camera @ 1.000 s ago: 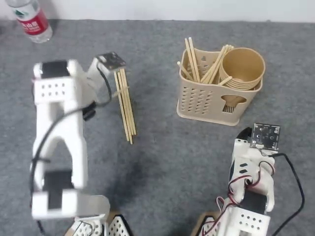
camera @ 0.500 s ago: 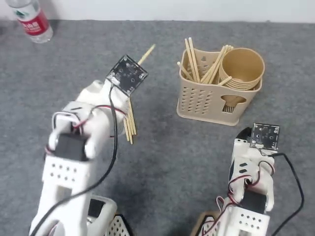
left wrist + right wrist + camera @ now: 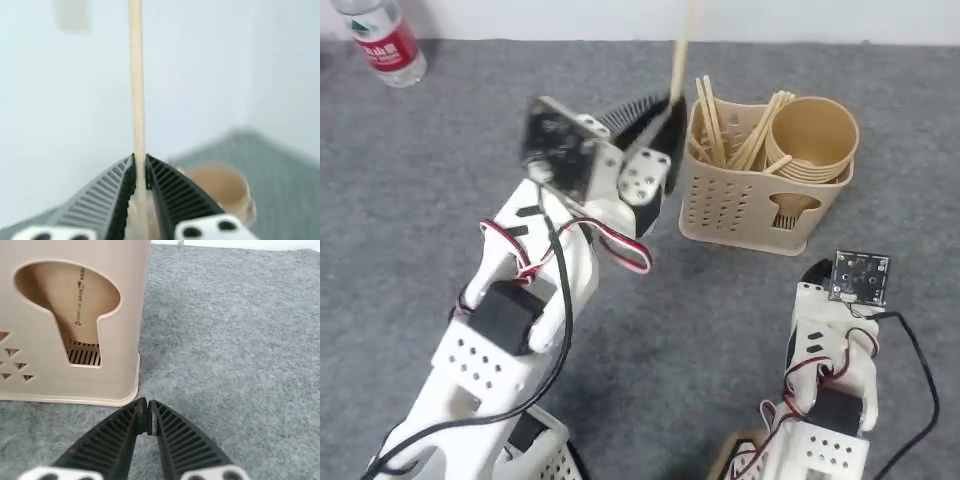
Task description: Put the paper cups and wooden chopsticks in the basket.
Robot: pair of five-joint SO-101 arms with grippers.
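The left hand [image 3: 668,108] pinches a chopstick [image 3: 680,45] beside the basket [image 3: 730,205]; the right hand [image 3: 148,412], closed empty, faces it; bottle [image 3: 385,40] well apart.

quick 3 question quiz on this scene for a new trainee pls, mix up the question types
1. True or false: the left gripper is shut on a chopstick that points up.
2. In the high view, where do the paper cups sit in the basket? A: the compartment on the picture's left. B: the compartment on the picture's right. C: outside it.
3. Fill in: the right gripper, low in front of the basket, is ___ and holds nothing.

Key: 1 true; 2 B; 3 shut.
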